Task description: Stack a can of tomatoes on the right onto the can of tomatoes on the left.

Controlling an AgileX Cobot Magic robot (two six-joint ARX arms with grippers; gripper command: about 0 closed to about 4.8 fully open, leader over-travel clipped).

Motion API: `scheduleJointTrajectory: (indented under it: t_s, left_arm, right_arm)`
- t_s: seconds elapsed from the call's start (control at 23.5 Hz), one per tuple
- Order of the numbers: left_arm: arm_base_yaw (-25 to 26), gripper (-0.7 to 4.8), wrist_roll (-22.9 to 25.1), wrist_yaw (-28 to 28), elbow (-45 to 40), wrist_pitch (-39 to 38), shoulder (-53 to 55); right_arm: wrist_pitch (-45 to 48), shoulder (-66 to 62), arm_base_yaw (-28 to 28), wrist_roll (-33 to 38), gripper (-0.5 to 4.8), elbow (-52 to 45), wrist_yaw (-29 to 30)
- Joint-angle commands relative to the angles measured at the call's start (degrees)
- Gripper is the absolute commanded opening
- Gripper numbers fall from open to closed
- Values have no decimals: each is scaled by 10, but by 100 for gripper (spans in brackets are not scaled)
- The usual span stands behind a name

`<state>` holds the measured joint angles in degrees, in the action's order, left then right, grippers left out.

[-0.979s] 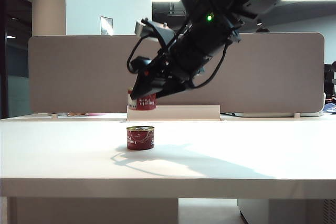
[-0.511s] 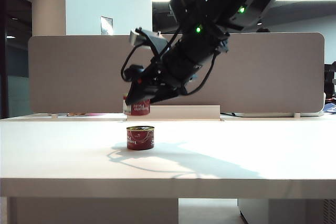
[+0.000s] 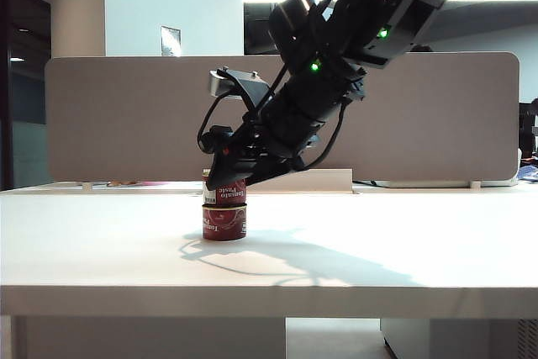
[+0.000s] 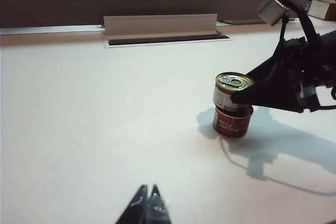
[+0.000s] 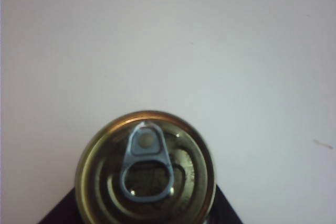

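Two red tomato cans stand in a column at mid-table. The lower can [image 3: 224, 223] [image 4: 230, 124] sits on the white table [image 3: 403, 241]. The upper can [image 3: 227, 194] [image 4: 229, 91] appears to rest on it, slightly off-centre, its gold pull-tab lid [image 5: 146, 169] facing up. My right gripper [image 3: 225, 189] [image 5: 143, 217] reaches in from the upper right and is shut on this upper can, one dark finger [image 5: 227, 212] on each side. My left gripper [image 4: 148, 195] hovers low over bare table, well away from the cans, shut and holding nothing.
A low pale cable-tray strip [image 3: 290, 181] [image 4: 160, 24] runs along the table's back edge just behind the cans. A grey partition panel [image 3: 126, 115] stands behind it. A small box [image 4: 323, 8] lies far off to the right.
The right arm has come down and slightly left with its can. The can hung above and behind the lower one; now it sits on top. The left gripper has not moved.
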<state>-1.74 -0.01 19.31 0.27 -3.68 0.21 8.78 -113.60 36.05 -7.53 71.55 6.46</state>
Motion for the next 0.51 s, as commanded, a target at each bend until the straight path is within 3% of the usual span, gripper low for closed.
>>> scheduleJointTrajectory:
  t_s: [0.04, 0.51]
  left_arm:
    - [0, -6, 0, -1, 2, 7, 0]
    - [0, -6, 0, -2, 2, 7, 0]
  right_arm:
    - [0, 4, 1, 0, 197, 2, -2]
    - [-24, 14, 2, 0, 197, 2, -2]
